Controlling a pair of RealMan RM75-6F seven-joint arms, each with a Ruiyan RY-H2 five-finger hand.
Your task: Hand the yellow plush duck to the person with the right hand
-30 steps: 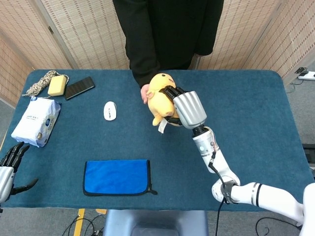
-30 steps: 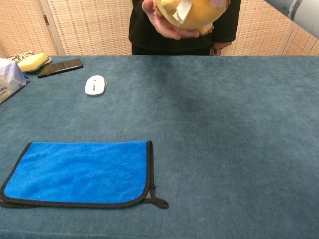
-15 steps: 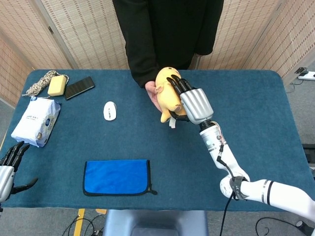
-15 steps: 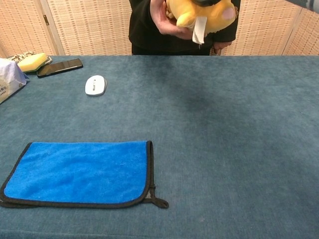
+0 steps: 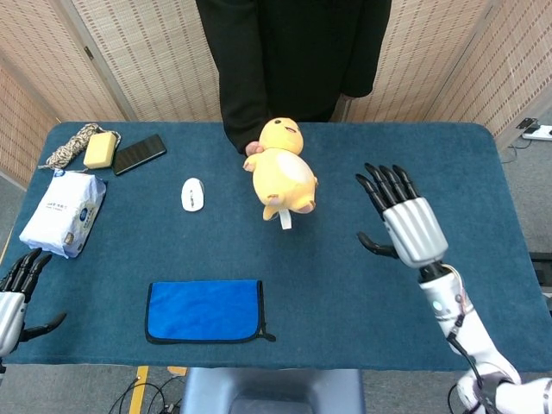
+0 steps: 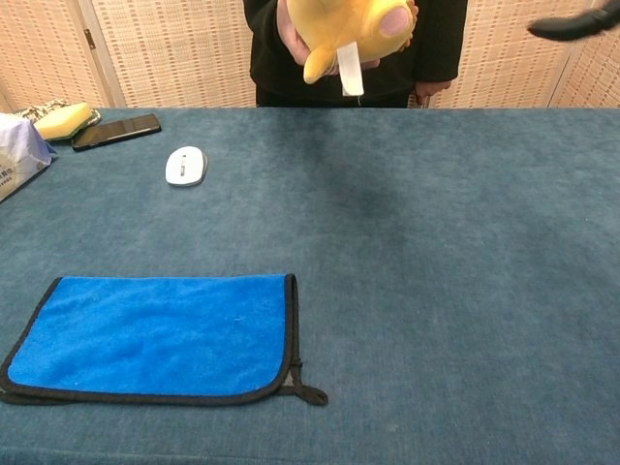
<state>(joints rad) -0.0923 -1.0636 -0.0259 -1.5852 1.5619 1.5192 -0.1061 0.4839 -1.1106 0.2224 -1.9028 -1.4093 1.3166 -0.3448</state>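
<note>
The yellow plush duck [image 5: 284, 169] hangs above the far middle of the table, held by the person's hand [image 5: 254, 151]. Its white tag dangles below it. In the chest view the duck [image 6: 349, 25] shows at the top edge in that same hand. My right hand [image 5: 401, 217] is to the right of the duck, well apart from it, with its fingers spread and nothing in it. Only a dark fingertip [image 6: 572, 25] of it shows in the chest view. My left hand [image 5: 17, 289] is held open above the table's near left edge.
A person in black [image 5: 293, 52] stands behind the table [image 5: 448, 164]. A white mouse [image 5: 192, 193], a phone [image 5: 139, 153], a yellow sponge [image 5: 101, 148], a rope [image 5: 69, 144] and a tissue pack [image 5: 64, 212] lie at the left. A folded blue cloth [image 5: 205, 310] lies near the front.
My right hand has let go of the duck and drawn back to the right with fingers spread. The person now holds the duck alone. My left hand has not moved.
</note>
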